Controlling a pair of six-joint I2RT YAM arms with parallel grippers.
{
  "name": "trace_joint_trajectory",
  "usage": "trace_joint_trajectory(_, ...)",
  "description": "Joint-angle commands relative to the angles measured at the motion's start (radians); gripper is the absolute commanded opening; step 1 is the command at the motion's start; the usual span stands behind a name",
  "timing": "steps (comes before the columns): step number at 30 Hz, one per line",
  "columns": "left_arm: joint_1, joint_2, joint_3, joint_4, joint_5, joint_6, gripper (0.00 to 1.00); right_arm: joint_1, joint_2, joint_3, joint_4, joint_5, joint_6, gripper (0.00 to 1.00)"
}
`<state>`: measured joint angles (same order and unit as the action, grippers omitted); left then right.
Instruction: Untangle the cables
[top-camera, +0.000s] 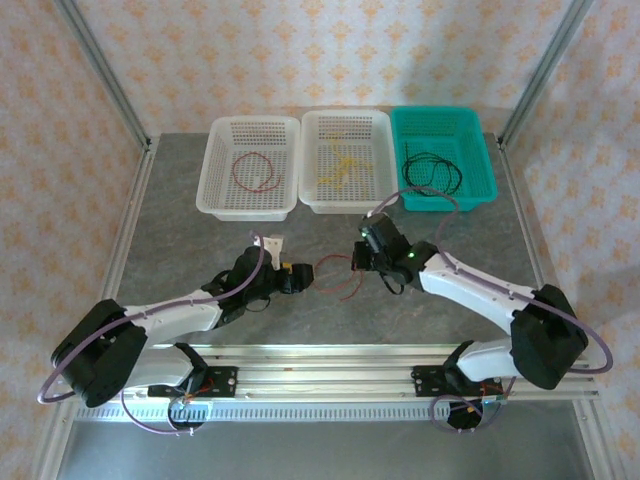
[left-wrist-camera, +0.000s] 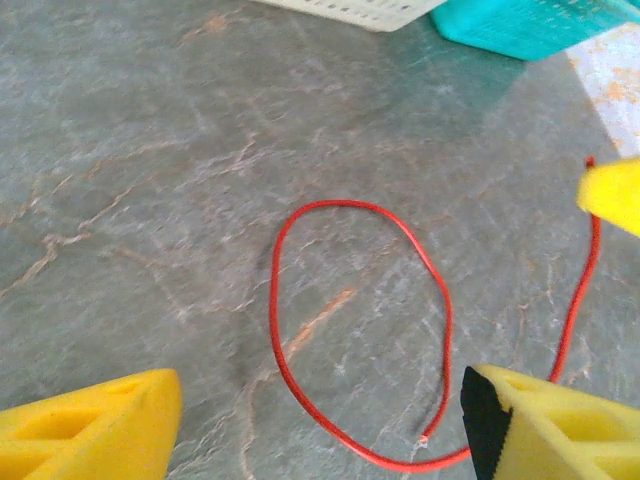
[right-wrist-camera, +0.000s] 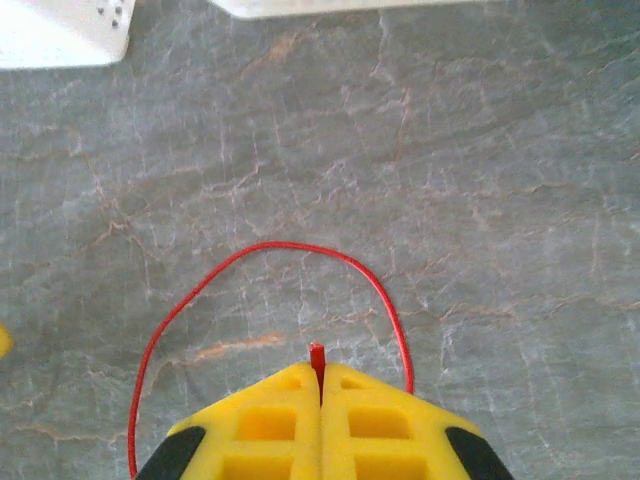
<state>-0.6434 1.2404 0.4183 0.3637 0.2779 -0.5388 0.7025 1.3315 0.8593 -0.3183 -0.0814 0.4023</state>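
Right wrist view has the right gripper (right-wrist-camera: 320, 385) pinched tight on one end of a red cable (right-wrist-camera: 290, 246), the tip poking up between its yellow pads. From there the cable arcs out over the grey table (right-wrist-camera: 480, 150) and curves back under the fingers.

Left wrist view has the left gripper (left-wrist-camera: 320, 400) spread wide and grasping nothing. An oval loop of the same cable lies flat on the table ahead of its fingers, with a cut end just beside one of them.

From above, the two grippers face each other near the middle of the table, the cable lying between and just below them.

Farther out, three baskets stand in a row along the far edge. The left white basket (top-camera: 247, 210) holds a second red cable (top-camera: 255, 172), the middle white basket (top-camera: 345, 205) a yellow cable (top-camera: 342, 170), and the teal basket (top-camera: 445, 203) a black cable (top-camera: 430, 172).

Judging by that, the work is mostly done, since those three lie apart. Only the gripped cable seems left: thin, limp, curled once, and crossing no other.
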Motion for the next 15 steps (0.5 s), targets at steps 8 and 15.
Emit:
trace_joint_trajectory(8,-0.101,0.091,0.155,0.033,0.151,0.195,0.68,-0.105,0.013,0.098,-0.06,-0.193,0.07,0.0)
trace_joint_trajectory(15,-0.167,0.185,0.21,0.056,0.139,0.209,0.67,-0.111,0.032,0.09,-0.044,-0.226,0.077,0.0)
